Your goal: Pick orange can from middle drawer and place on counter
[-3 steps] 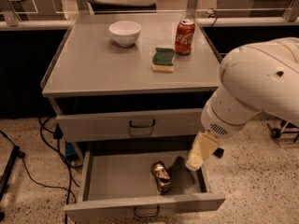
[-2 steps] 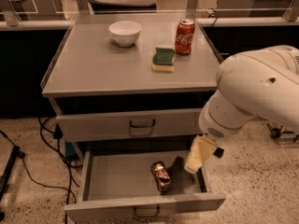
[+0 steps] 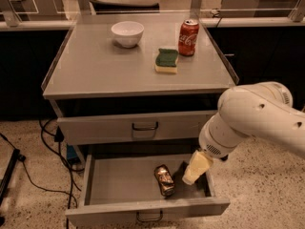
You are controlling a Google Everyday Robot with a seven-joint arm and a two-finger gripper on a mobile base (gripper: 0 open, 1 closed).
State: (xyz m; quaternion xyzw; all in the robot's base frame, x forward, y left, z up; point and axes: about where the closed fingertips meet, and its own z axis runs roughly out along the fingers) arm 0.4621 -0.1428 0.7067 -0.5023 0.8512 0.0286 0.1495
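Observation:
The orange can (image 3: 164, 180) lies on its side on the floor of the open middle drawer (image 3: 119, 180), right of centre, shiny and crinkled. My gripper (image 3: 195, 168) hangs from the large white arm (image 3: 252, 120) and reaches down into the drawer, just right of the can and a little above the drawer floor. It holds nothing that I can see. The counter (image 3: 95, 66) is the grey cabinet top above.
On the counter stand a white bowl (image 3: 127, 33), a green and yellow sponge (image 3: 167, 61) and a red Coca-Cola can (image 3: 188, 37). The upper handled drawer (image 3: 143, 126) is closed. Cables (image 3: 43, 142) run over the floor at the left.
The arm has come down and slightly left, bringing the gripper lower into the drawer beside the can. The can has not moved.

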